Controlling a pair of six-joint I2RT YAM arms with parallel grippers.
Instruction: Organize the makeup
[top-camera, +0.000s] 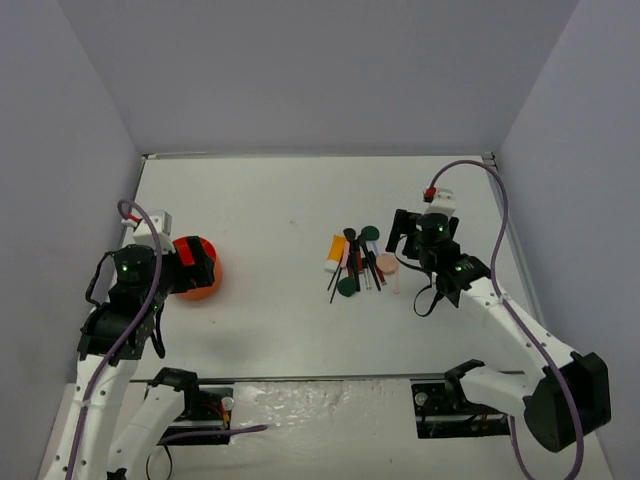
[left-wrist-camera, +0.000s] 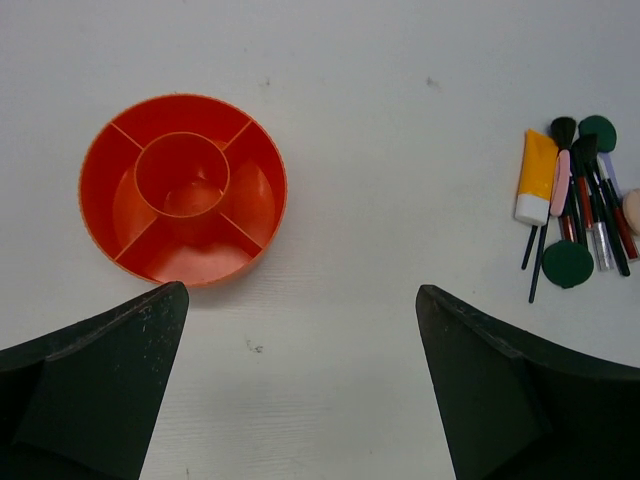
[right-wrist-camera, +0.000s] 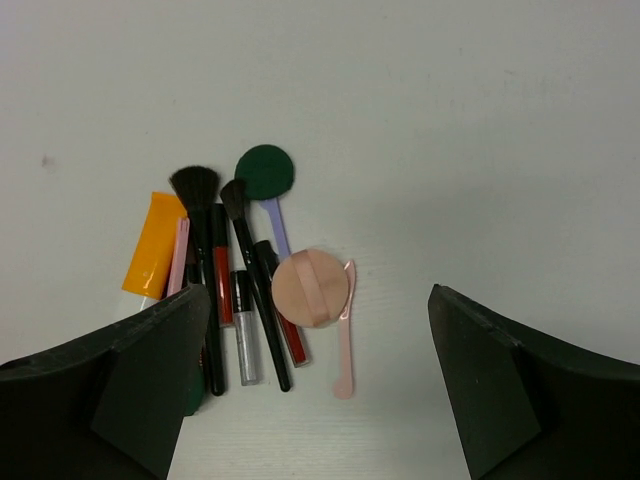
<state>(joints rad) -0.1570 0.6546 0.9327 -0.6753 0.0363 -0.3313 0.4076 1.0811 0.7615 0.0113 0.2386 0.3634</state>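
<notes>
Makeup sorting: first pick pending, nothing held.
Makeup pile (top-camera: 357, 262) lies loose on desk (top-camera: 270, 200) under right tool (right-wrist-camera: 320, 300), wide and empty; left tool (left-wrist-camera: 302, 288), equally wide, by orange divided tub (left-wrist-camera: 95, 180). Next, likely: right tool lowers onto one piece, perhaps the puff (right-wrist-camera: 311, 288).

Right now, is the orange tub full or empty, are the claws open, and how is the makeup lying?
Orange divided tub: upright, empty.
Left gripper: open, holding nothing.
Right gripper: open, holding nothing.
Orange-white tube: lying flat, outside the tub.
Black brushes: lying flat, bunched together.
Dark green compacts: lying flat.
Pale pink puff: lying flat.
</notes>
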